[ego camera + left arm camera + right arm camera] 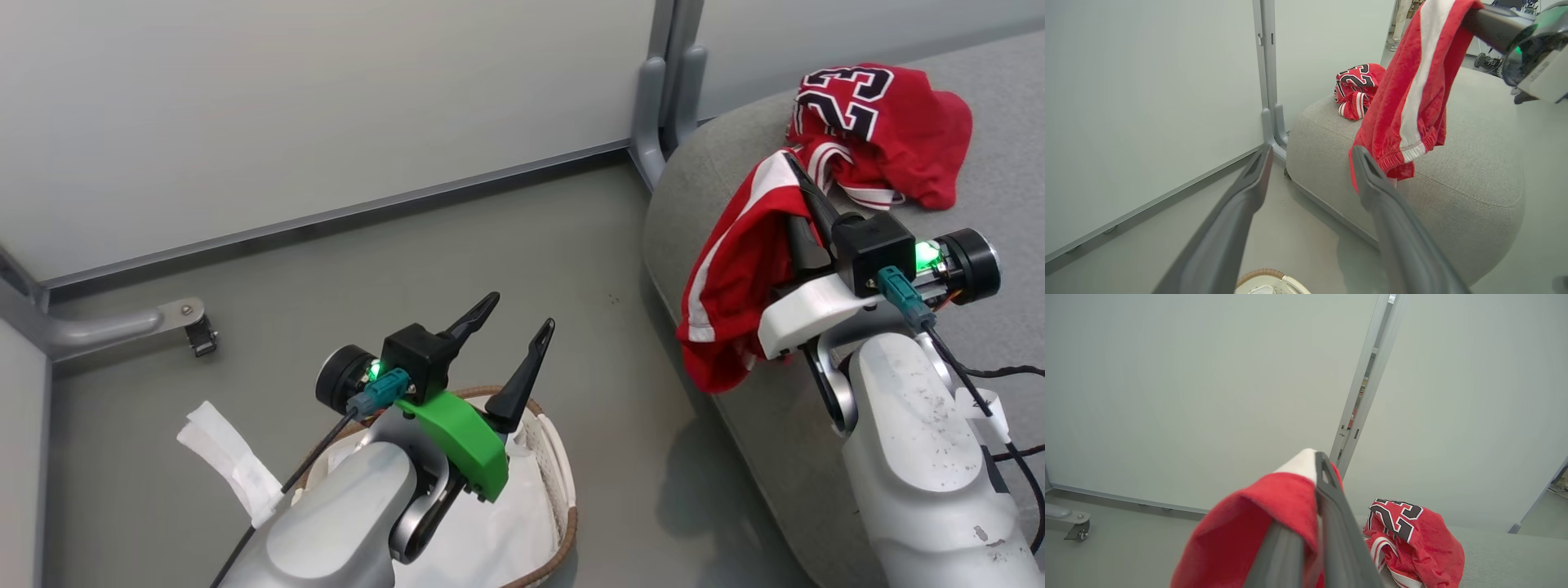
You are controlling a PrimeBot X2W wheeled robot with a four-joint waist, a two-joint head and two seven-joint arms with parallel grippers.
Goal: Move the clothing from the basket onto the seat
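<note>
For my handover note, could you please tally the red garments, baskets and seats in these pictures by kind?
Red garments: 2 (jersey, striped garment)
Basket: 1
Seat: 1
Total: 4

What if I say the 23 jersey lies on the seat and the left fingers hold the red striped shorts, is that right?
Not quite. The head view shows the right fingers holding the red striped shorts; the left fingers are open and empty. The 23 jersey lies on the seat.
</note>
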